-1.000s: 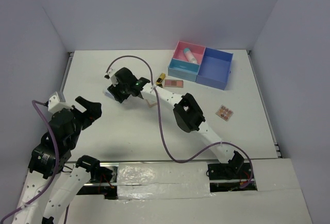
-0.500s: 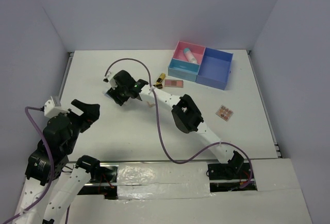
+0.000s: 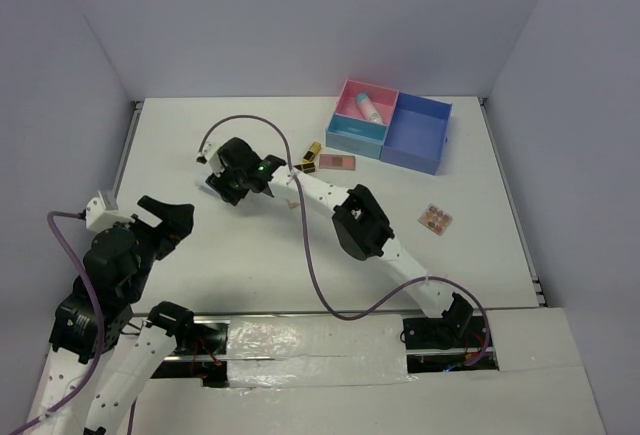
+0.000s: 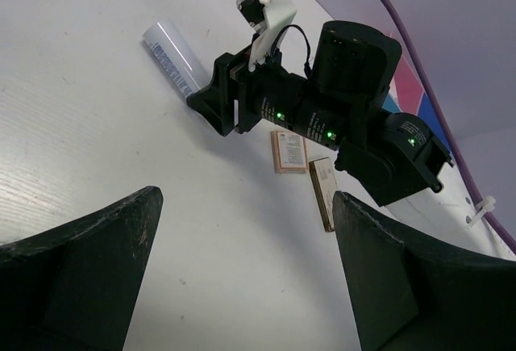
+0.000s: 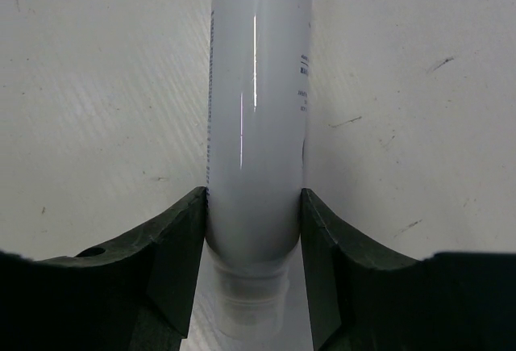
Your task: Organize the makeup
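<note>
Shifted slightly leftward, the right gripper pinches the white tube, which lies on the table well left of the box. Left gripper hangs open. Grasp step; next I judge a lift toward the box.

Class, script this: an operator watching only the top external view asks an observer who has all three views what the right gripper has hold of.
Operator: The right gripper hides whatever is beneath it. Anything there?
Observer: Right wrist view: a white tube sits between its fingers, both touching its sides.
Operator: And the left gripper?
Observer: Left wrist view: its jaws stand wide open with nothing between them.
</note>
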Controlling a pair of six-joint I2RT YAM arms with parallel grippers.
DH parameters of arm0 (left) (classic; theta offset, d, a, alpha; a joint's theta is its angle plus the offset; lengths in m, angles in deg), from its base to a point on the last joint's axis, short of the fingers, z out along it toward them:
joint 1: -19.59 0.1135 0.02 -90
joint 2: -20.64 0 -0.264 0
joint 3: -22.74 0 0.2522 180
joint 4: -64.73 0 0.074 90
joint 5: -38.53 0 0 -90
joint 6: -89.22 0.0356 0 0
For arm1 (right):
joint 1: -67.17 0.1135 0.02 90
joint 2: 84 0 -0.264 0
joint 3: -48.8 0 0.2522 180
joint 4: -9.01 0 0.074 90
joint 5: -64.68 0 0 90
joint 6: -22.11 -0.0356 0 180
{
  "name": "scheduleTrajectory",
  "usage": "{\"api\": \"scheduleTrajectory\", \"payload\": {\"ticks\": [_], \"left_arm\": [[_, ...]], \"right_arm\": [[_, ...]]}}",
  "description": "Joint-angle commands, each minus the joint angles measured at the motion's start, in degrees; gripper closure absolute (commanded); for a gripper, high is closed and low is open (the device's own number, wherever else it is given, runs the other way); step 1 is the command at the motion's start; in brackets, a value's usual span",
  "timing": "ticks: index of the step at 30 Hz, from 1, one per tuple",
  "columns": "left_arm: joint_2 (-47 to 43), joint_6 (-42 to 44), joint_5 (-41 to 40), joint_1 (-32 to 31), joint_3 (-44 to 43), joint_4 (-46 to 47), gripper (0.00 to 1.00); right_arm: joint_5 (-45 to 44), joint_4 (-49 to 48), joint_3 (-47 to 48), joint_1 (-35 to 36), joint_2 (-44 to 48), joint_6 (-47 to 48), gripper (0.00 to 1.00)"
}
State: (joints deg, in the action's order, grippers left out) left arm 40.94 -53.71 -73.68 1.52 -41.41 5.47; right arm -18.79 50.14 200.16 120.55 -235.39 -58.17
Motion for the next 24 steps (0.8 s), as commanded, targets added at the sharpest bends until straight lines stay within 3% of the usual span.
{"api": "scheduleTrajectory", "payload": {"ticks": [1,7,11,24], "left_arm": [[-0.8,-0.7,0.5,0.3,0.6,1.5,0.01],[-1.5,-0.8,0.7,0.3,2.0,3.1,0.01],[-2.4,-0.9,1.1,0.2,3.8,4.8,0.01],[-2.2,0.4,2.7,0.2,8.5,11.4,0.01]], "right_arm": [[5.2,-0.7,-1.2,0.0,2.1,1.1,0.71],[19.6,-3.3,-10.5,-2.4,11.5,5.2,0.86],[28.3,-6.1,-15.2,-5.1,17.1,3.6,0.90],[34.5,-8.5,-26.0,-14.8,29.9,0.6,0.92]]}}
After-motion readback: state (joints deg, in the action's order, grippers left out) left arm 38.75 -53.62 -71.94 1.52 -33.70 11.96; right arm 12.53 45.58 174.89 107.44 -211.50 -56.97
